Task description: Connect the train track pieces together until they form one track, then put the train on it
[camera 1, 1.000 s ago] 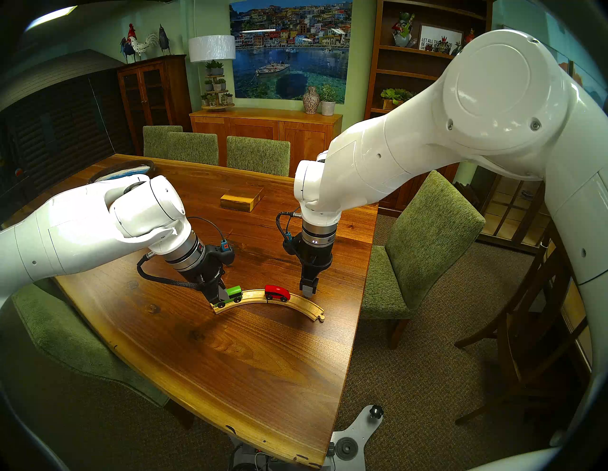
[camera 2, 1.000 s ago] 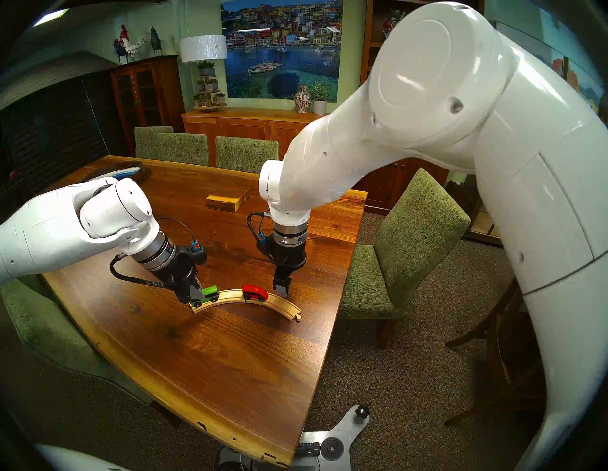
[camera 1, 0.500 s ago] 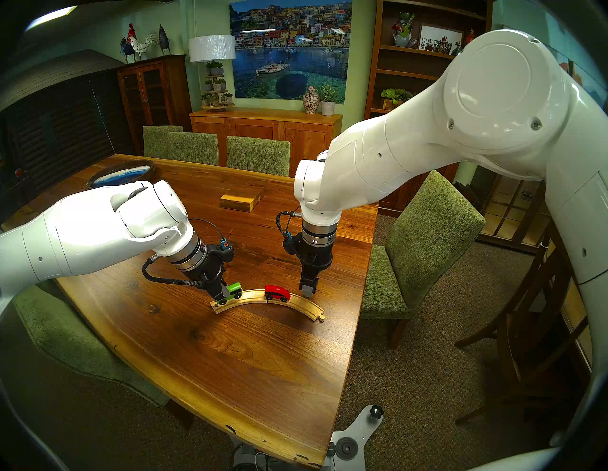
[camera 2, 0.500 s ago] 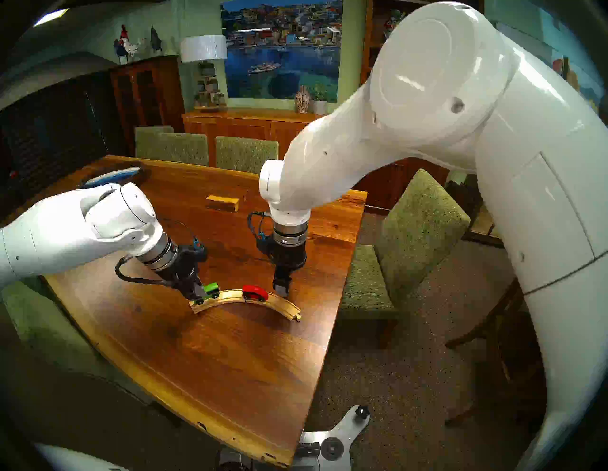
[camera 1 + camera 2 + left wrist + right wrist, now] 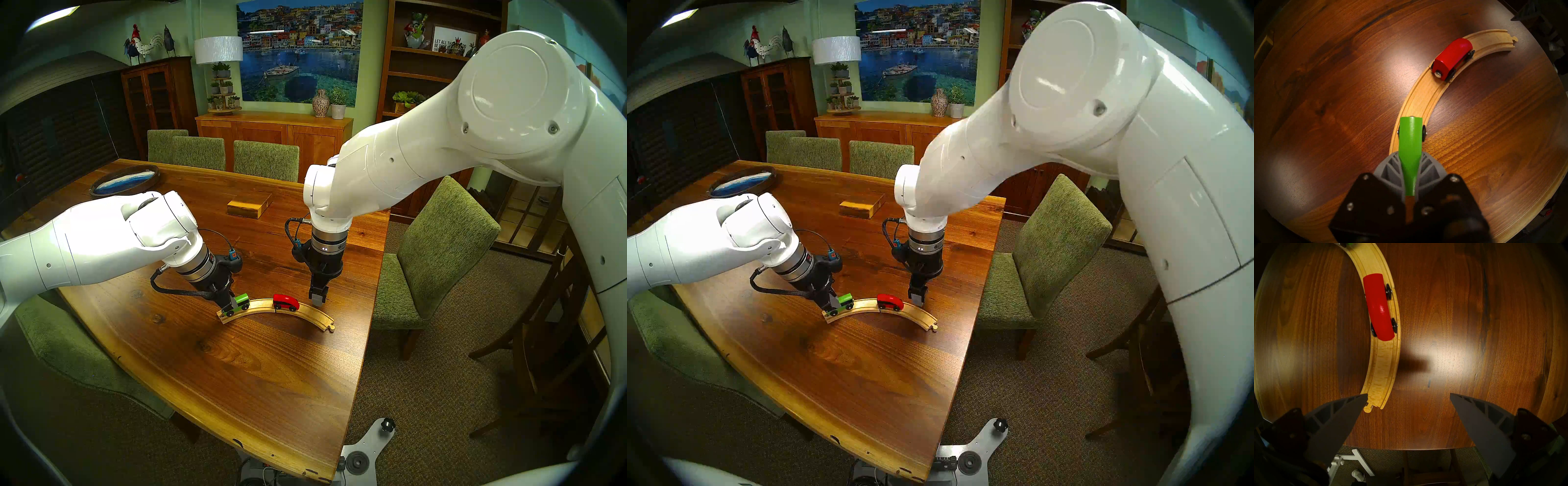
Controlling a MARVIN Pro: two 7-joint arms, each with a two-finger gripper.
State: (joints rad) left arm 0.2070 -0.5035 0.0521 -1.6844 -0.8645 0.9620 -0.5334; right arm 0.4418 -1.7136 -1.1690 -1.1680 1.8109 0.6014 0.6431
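Lowered onto track (image 5: 275, 307) — green carriage (image 5: 240, 301), in left end effector (image 5: 228, 306).

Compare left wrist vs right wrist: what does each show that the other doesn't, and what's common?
Left wrist only: the left gripper, its fingers shut on the green carriage, which sits over the near end of the track.

Right wrist only: the right gripper, fingers wide apart and empty, above the table beside the track's peg end; carpet past the table edge.

Both: the red engine on the joined wooden track, and the track's peg end.
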